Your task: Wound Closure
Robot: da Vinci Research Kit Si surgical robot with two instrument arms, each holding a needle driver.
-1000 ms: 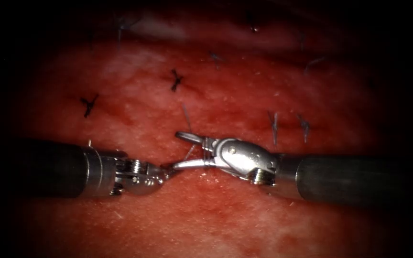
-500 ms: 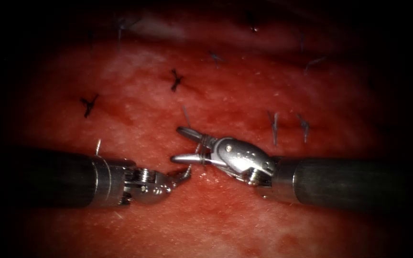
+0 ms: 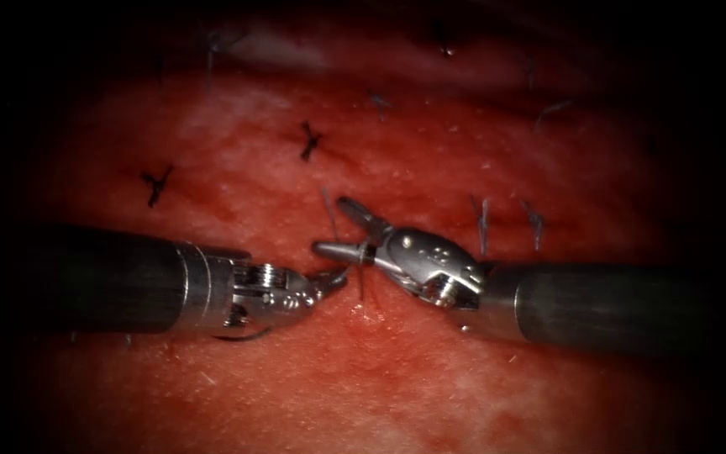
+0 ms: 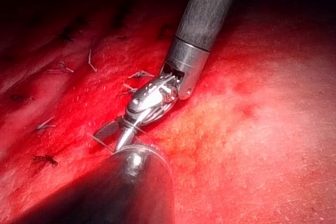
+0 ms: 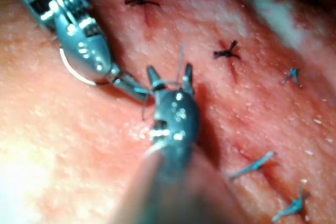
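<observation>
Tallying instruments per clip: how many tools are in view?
2. Left tool from left, shut on the thread, needle hanging beside it, outside the tissue; right tool from right, open, thread looped on it.

You are looking at a surgical training bench, not a theatre: a slab of reddened tissue (image 3: pixel 430 395) spans your field, dotted with tied stitches (image 3: pixel 309 141) and cut thread ends (image 3: pixel 481 220), with two slim robotic shafts (image 3: pixel 615 311) reaching in.

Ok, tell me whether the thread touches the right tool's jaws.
Touching. The right wrist view shows the thread draped across the open right tool, lying on both jaws, which grip nothing. The needle curves beside the left tool.
</observation>
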